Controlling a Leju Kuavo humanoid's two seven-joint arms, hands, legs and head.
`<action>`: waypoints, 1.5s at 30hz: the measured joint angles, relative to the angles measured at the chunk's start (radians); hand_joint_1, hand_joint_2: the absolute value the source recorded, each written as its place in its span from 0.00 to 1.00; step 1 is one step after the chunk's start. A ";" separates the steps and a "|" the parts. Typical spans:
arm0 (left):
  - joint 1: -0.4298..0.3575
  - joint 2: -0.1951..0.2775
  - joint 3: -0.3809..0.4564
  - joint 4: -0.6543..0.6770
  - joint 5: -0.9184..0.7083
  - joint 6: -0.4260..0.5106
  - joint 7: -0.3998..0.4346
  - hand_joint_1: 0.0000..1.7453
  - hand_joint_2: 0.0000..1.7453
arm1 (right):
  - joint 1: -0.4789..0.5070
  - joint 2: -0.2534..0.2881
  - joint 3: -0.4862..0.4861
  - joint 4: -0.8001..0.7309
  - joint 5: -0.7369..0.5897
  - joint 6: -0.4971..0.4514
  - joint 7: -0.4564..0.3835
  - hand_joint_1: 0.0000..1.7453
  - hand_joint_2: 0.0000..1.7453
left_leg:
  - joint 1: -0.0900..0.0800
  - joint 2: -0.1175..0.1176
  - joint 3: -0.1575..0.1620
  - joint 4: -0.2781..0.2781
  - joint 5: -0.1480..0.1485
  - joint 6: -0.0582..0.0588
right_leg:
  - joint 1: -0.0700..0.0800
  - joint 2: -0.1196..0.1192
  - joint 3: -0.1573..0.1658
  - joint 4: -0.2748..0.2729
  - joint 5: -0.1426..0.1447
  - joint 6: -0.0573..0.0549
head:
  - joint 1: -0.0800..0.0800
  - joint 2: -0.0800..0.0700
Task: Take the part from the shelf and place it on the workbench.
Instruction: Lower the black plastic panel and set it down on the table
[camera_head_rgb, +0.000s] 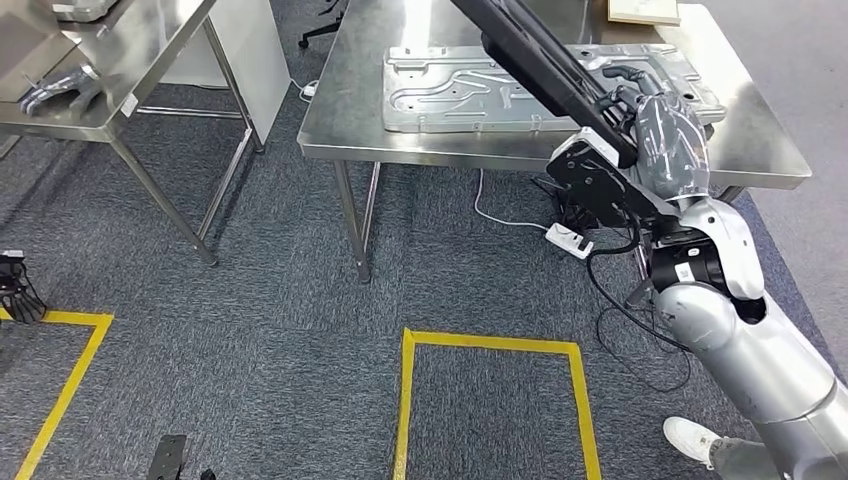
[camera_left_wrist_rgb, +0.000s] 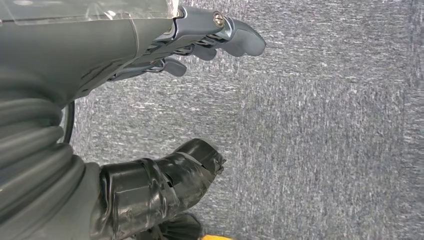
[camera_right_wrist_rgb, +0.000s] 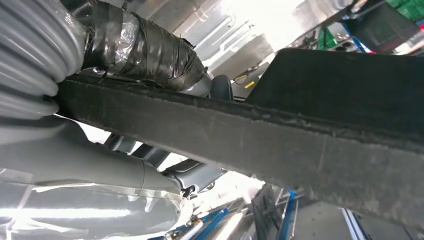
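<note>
We held the long black part (camera_head_rgb: 540, 62) clamped in our right hand (camera_head_rgb: 668, 135), thumb over its top edge and fingers (camera_right_wrist_rgb: 165, 172) under it; it ran from the hand at right of centre up to the top edge of the head frame, slanting above the steel tabletop (camera_head_rgb: 400, 120). Beneath it lay a pressed metal panel (camera_head_rgb: 450, 85). We judged the risk to be the part's far end swinging down onto that panel, or the part twisting in a grip placed so near one end. Our left hand (camera_left_wrist_rgb: 165, 100) hung over the grey carpet (camera_left_wrist_rgb: 325, 140), fingers apart and holding nothing.
</note>
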 joint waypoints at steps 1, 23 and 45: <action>0.000 0.001 0.000 0.000 0.000 -0.001 0.000 0.00 1.00 | -0.001 0.000 0.000 -0.001 0.000 0.000 0.000 1.00 1.00 | 0.000 -0.001 -0.003 0.007 -0.005 -0.006 | 0.000 0.001 0.022 -0.046 0.015 0.000 | 0.000 0.000; 0.000 0.010 0.000 0.000 0.001 -0.007 0.007 0.00 1.00 | -0.002 -0.006 -0.001 -0.008 0.001 -0.005 0.000 1.00 1.00 | -0.016 0.004 -0.004 -0.014 0.015 0.016 | 0.031 0.000 0.037 -0.028 -0.039 -0.024 | 0.001 0.000; 0.001 0.015 -0.001 0.000 0.002 -0.020 0.008 0.00 1.00 | 0.013 -0.014 -0.002 -0.007 -0.001 -0.008 -0.001 1.00 1.00 | -0.007 0.003 -0.146 0.249 -0.065 -0.019 | 0.029 0.009 0.064 -0.065 -0.021 -0.059 | -0.001 0.000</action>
